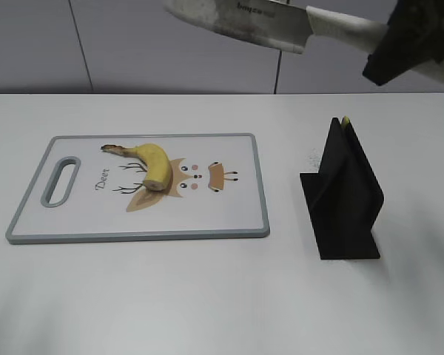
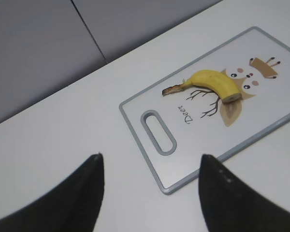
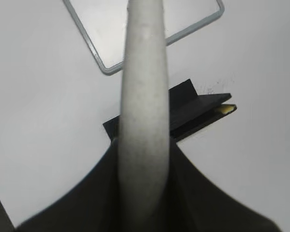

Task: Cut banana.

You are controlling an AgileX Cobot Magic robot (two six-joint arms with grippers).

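The banana (image 1: 152,164) lies on the cutting board (image 1: 237,214), stem to the left and flat cut end toward the front; it also shows in the left wrist view (image 2: 215,83). My right gripper (image 1: 399,41) is shut on the white handle of a knife (image 1: 240,18), held high above the table at the upper right, blade pointing left. In the right wrist view the knife handle (image 3: 142,96) runs between the jaws (image 3: 142,159). My left gripper (image 2: 150,166) is open and empty, above the table left of the board's handle end (image 2: 158,131).
A black knife stand (image 1: 344,196) stands on the white table right of the board; it also shows below the knife in the right wrist view (image 3: 198,108). A grey wall runs along the back.
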